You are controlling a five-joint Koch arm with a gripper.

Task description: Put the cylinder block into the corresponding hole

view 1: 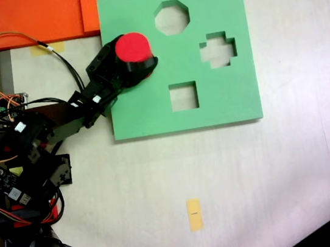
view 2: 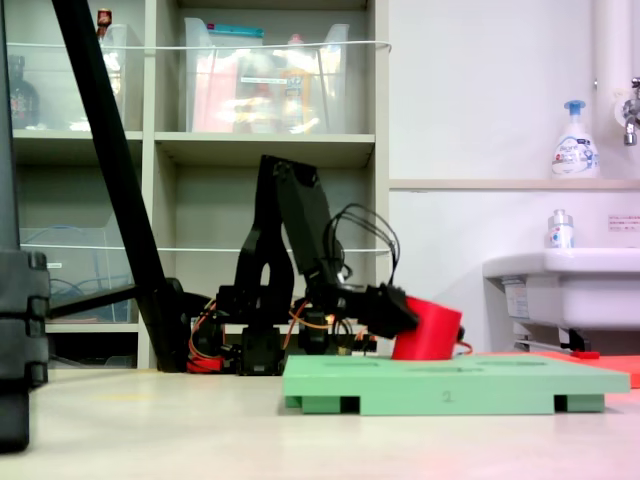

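So the green foam board (view 1: 151,110) is the big thing here, flat on the white table (view 1: 253,179), with an orange slab (view 1: 39,15) touching its top-left corner in the top-down fixed view. Octagon cut-out (view 1: 171,17), cross cut-out (view 1: 218,49) and square cut-out (view 1: 184,96) all sit open on the board. The gripper (view 1: 142,68) reaches over the board's left part, clenched on the cylinder block (view 1: 133,47). Block's bright red, flat round top, tilted in the side fixed view (view 2: 428,330), lower edge right at the board surface. Can't tell if the round hole is beneath it.
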